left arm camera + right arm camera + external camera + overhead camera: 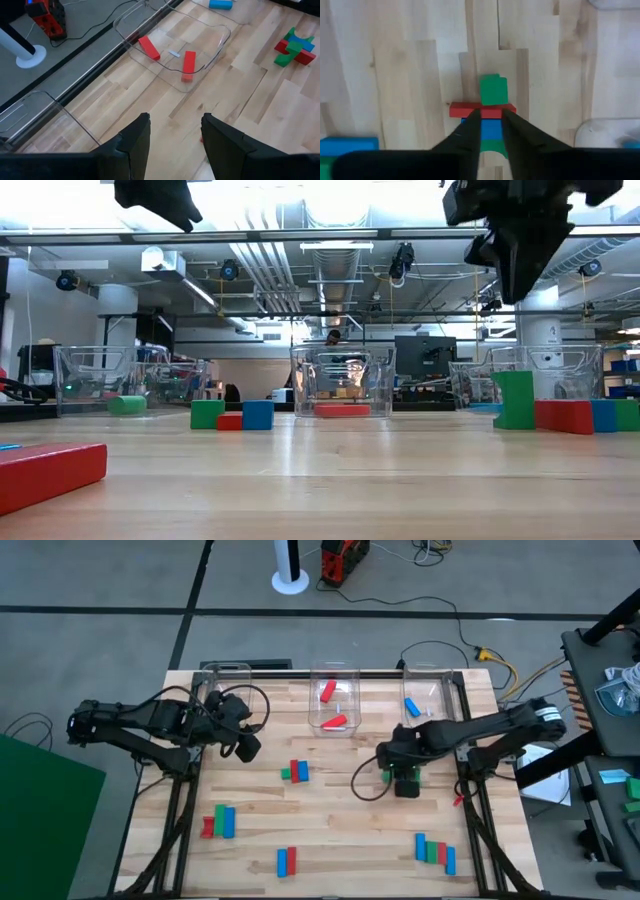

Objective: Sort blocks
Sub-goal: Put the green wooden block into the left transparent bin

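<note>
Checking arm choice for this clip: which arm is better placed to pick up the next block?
Right. The right hand hangs directly over the red, blue and green rectangular block cluster; the left hand is open over bare wood.

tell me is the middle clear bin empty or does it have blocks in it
Not empty: the middle bin holds two red blocks.

The left arm reaches in from the left edge of the bench toward its far left part, its gripper held above the surface with the jaws spread apart and nothing between them. The right arm stretches in from the right side toward the middle, wrist bent downward; its gripper hangs above the bench, the jaws nearly closed, only a narrow gap between them.
</note>
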`<state>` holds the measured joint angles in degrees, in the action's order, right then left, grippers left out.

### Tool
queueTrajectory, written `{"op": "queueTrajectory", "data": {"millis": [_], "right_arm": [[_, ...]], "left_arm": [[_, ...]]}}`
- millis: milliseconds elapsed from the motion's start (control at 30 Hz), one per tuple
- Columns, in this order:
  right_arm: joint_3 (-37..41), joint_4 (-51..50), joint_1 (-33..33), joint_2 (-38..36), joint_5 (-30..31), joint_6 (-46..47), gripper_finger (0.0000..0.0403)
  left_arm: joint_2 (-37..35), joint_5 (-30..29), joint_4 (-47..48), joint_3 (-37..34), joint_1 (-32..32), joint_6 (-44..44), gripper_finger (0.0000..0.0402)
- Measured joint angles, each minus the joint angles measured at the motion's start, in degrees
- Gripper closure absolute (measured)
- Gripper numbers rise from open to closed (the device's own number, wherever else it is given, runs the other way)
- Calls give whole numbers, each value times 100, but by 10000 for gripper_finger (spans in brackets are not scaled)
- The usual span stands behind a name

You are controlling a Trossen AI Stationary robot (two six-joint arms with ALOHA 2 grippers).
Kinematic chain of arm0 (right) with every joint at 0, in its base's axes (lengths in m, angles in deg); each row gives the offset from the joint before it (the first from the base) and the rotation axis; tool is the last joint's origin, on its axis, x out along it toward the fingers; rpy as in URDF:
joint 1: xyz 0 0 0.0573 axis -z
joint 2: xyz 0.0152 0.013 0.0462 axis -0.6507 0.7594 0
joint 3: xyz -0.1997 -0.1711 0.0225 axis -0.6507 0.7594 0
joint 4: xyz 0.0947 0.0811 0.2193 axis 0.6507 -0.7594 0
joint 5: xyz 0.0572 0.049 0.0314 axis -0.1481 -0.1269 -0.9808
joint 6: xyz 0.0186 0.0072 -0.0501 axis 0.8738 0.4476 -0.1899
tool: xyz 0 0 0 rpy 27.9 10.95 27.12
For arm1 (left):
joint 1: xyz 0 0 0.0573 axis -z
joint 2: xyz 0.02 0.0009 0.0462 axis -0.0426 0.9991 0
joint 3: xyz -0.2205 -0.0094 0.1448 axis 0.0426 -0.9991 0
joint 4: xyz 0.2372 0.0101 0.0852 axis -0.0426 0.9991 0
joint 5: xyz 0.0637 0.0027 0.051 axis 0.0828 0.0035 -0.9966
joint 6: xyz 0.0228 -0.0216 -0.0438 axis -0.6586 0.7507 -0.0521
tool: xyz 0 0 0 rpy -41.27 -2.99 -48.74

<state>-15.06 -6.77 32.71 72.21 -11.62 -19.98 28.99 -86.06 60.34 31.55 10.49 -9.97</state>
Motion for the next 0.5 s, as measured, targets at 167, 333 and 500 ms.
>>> {"op": "queueTrajectory", "data": {"millis": [167,333,500], "right_arm": [[9,62,0,445,248,-118,228],[97,177,2,731,248,-310,176],[467,691,2,717,243,-308,158]], "left_arm": [[0,0,0,0,-1,-2,247],[0,0,0,0,-2,-2,247],[0,0,2,0,-1,-2,247]]}}
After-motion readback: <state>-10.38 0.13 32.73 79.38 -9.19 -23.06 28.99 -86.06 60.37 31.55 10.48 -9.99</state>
